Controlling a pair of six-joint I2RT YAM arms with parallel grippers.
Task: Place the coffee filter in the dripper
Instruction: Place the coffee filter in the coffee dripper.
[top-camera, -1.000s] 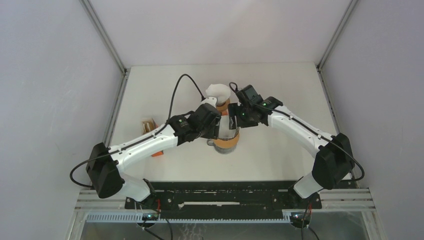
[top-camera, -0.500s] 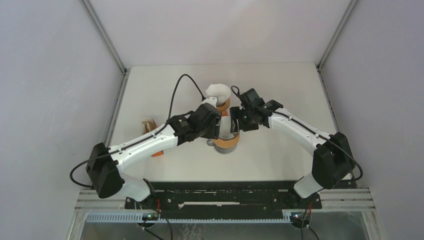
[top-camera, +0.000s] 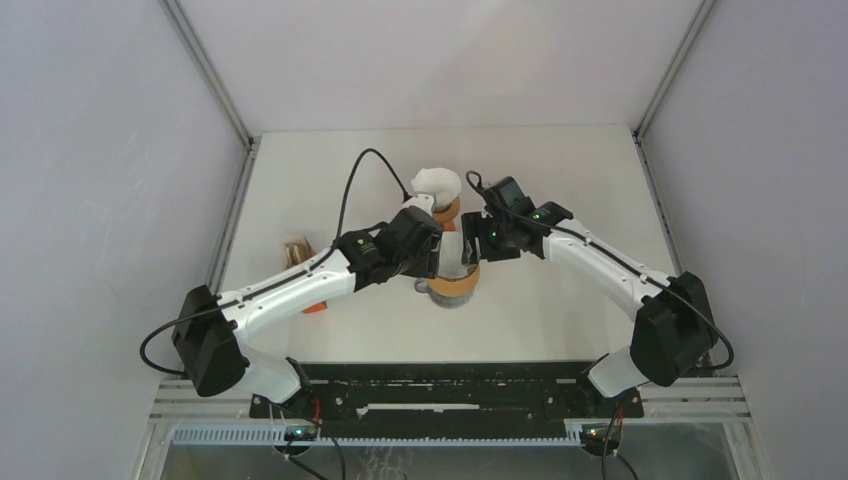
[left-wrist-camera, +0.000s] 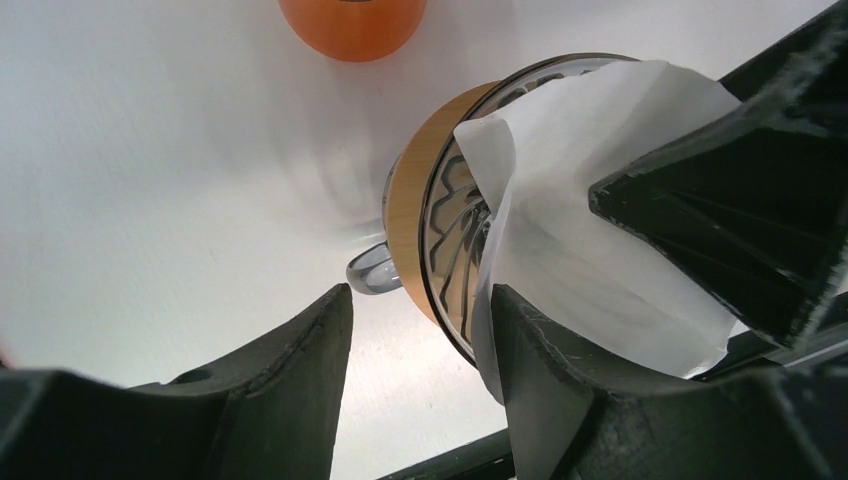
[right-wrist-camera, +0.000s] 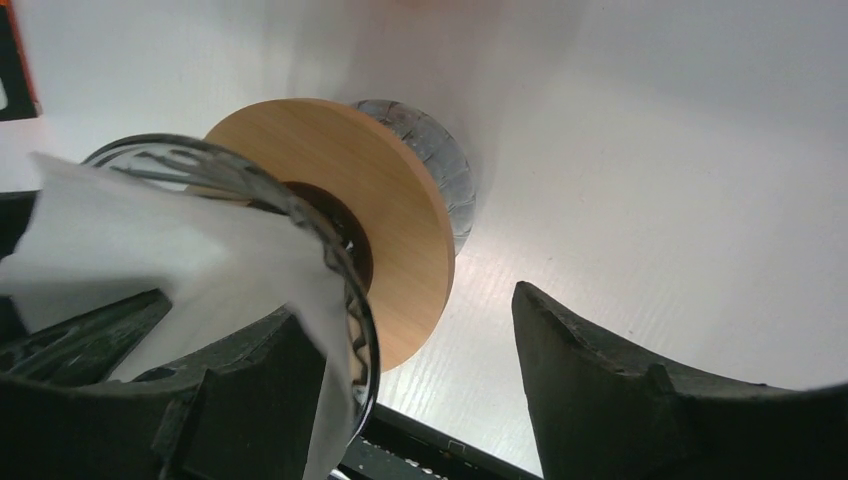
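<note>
The glass dripper (top-camera: 456, 285) with a wooden collar stands mid-table. The white paper coffee filter (top-camera: 456, 262) sits in its mouth, one edge standing above the rim. In the left wrist view the filter (left-wrist-camera: 600, 250) covers only part of the dripper (left-wrist-camera: 415, 200). My left gripper (left-wrist-camera: 420, 300) is open, one finger against the filter and the other outside the rim. In the right wrist view my right gripper (right-wrist-camera: 405, 310) is open across the dripper's (right-wrist-camera: 340, 180) rim. One finger (right-wrist-camera: 230, 400) rests against the filter (right-wrist-camera: 150, 240), the other stands clear. Both grippers meet over the dripper from opposite sides.
An orange cup (top-camera: 447, 210) with a white mound (top-camera: 437, 184) on top stands just behind the dripper; the cup also shows in the left wrist view (left-wrist-camera: 352, 22). A small brown item (top-camera: 295, 250) lies at the left, and an orange piece (top-camera: 315, 307) under my left arm.
My right gripper has shifted slightly over the dripper. The filter shows less above the rim than a second ago. My left arm has barely moved.
</note>
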